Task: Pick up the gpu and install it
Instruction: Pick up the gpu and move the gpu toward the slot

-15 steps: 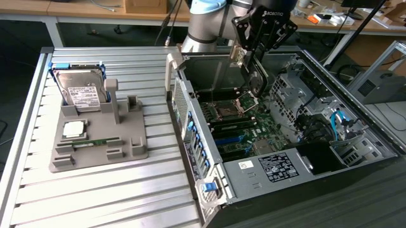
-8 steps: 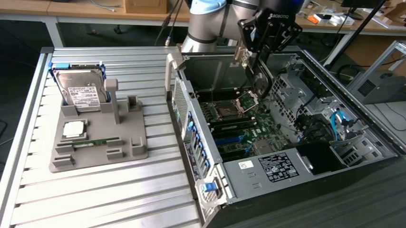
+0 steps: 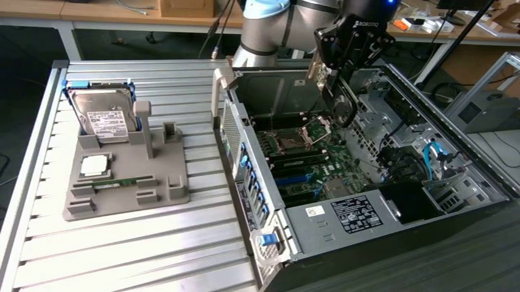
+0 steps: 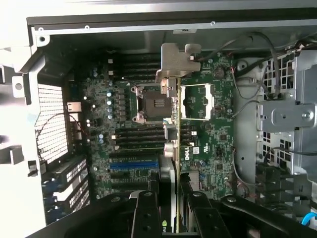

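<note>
The end effector (image 4: 172, 198), marked ROBOTIQ, is clamped on the gpu (image 4: 176, 62). It holds the card edge-on above the open computer case (image 3: 243, 152) at the exterior view's right. The motherboard (image 4: 218, 144) beneath reads DELL.

1. The fixture (image 3: 170, 188) sits on the bench (image 3: 122, 249), toward the exterior view's left
2. In it, the hard drive (image 3: 104, 118) stands at the far end, with the processor chip (image 3: 95, 164) before it and the memory stick (image 3: 118, 182) nearest
3. The computer case (image 3: 325, 228) lies just beside, to the exterior view's right, with the motherboard (image 3: 309, 164) inside
4. The gpu (image 4: 177, 124) hangs on edge in the gripper (image 4: 176, 215), above the motherboard
</note>
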You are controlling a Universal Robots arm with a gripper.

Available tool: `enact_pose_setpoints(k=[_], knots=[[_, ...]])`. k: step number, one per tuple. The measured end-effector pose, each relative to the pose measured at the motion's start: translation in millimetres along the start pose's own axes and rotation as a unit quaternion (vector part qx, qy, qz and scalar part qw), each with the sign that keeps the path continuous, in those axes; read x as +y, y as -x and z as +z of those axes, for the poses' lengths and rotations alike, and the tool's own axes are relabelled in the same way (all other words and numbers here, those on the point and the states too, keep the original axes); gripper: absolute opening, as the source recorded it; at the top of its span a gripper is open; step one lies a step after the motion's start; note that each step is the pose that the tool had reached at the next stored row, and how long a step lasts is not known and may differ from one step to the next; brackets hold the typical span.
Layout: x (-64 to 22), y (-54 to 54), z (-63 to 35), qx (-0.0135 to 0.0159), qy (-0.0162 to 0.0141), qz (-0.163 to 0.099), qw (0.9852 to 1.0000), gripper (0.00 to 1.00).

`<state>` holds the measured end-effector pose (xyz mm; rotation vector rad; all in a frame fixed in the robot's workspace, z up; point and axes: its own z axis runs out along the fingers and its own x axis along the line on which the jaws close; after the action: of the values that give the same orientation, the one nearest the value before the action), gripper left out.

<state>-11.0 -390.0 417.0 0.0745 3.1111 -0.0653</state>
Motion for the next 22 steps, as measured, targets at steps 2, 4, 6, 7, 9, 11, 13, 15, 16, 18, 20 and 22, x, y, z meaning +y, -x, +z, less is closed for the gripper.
enact_pose_setpoints(k=[2, 4, 6, 7, 9, 11, 13, 15, 16, 18, 20, 22], knots=[[-0.4, 3.7, 0.8, 0.0000, -0.0001, 0.000, 1.0000, 0.27], [-1.1, 7.4, 1.5, 0.0000, -0.0002, 0.000, 1.0000, 0.27], [-1.9, 11.0, 2.4, 0.0000, -0.0001, 0.000, 1.0000, 0.27], [-2.7, 13.8, 3.0, 0.0000, -0.0001, 0.000, 1.0000, 0.27], [-4.8, 19.5, 4.3, 0.0000, -0.0002, 0.000, 1.0000, 0.27], [-6.6, 23.8, 5.3, 0.0000, -0.0003, 0.000, 1.0000, 0.27], [-8.1, 27.3, 6.1, 0.0000, -0.0003, 0.000, 1.0000, 0.27], [-9.6, 30.6, 7.0, 0.0000, -0.0004, 0.000, 1.0000, 0.27], [-10.2, 32.2, 7.5, 0.0000, -0.0004, 0.000, 1.0000, 0.27], [-11.7, 35.6, 8.5, 0.0000, -0.0004, 0.000, 1.0000, 0.27], [-13.5, 37.9, 9.8, 0.0000, -0.0004, 0.000, 1.0000, 0.27], [-15.4, 38.6, 10.8, 0.0000, -0.0005, 0.000, 1.0000, 0.27]])
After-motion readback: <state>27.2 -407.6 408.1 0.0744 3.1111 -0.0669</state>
